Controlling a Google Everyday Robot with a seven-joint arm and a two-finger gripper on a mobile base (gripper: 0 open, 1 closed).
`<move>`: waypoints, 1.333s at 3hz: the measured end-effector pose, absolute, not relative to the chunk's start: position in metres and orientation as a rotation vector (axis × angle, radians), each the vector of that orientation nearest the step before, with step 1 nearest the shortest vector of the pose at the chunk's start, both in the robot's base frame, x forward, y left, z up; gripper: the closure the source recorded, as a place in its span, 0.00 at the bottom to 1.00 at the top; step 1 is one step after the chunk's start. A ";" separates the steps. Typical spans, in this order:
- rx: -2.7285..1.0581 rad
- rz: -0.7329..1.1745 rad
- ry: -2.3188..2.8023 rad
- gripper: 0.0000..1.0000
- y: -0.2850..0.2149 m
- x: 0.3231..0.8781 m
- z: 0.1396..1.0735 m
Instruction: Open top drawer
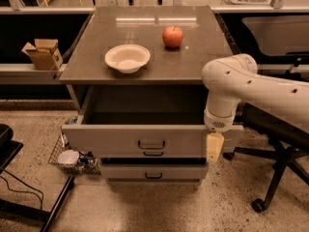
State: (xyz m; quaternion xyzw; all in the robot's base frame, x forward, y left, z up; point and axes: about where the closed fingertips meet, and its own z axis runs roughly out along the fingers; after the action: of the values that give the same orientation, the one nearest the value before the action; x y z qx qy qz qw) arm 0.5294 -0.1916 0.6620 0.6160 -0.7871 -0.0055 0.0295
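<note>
**Top drawer open, task not done yet**

The top drawer stands well out from under the worktop, inside exposed. The claw hangs at the drawer front's right end; spread or pinching, cannot tell. Probably pulling the drawer further out is left.

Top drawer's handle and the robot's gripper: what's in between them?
Just the bare grey front of the top drawer, in the camera view. The gripper hangs at its right end.

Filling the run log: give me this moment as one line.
top drawer: open | end effector: at its front's right end | countertop: bowl, apple
</note>
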 end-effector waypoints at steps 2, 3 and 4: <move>1.840 -0.176 -2.402 0.72 -0.175 0.477 0.670; 1.840 -0.176 -2.402 0.96 -0.175 0.477 0.677; 1.840 -0.176 -2.402 1.00 -0.175 0.478 0.677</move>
State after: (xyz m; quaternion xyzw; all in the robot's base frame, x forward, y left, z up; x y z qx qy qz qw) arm 0.4778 -0.1751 0.6775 0.6061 -0.7913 -0.0580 0.0554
